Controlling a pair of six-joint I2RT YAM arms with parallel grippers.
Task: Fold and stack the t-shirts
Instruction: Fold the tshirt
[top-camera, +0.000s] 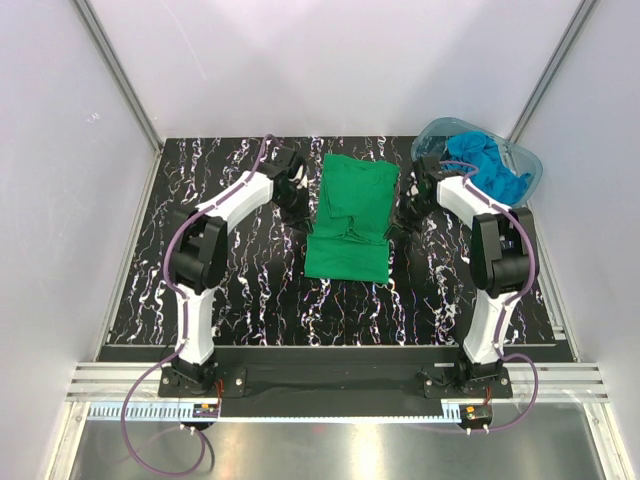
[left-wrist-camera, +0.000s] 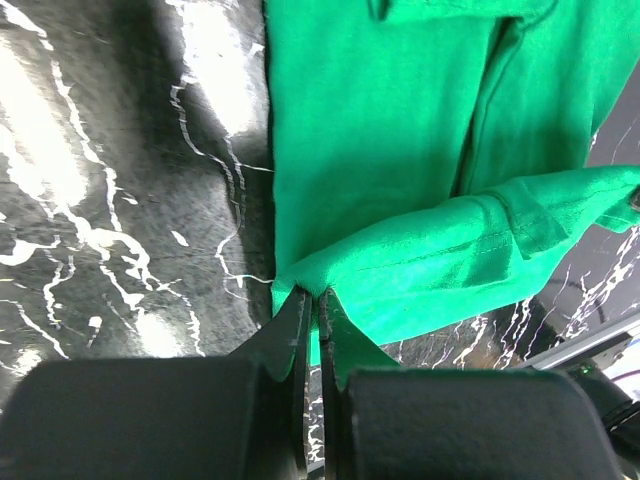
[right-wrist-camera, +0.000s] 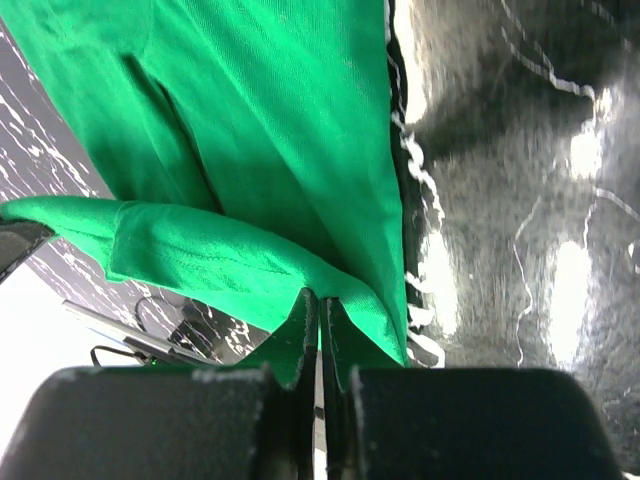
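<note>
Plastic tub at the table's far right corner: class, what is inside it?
Crumpled turquoise-blue cloth lies heaped in the tub. How many shirts make up the heap cannot be told, and the cloth hides the tub's bottom and anything beneath it.

Black, white-veined marble-patterned tabletop (left-wrist-camera: 120, 200) spreads beneath the left claw (left-wrist-camera: 312, 300); plain white panel walls (top-camera: 330, 60) rise beyond it.
</note>
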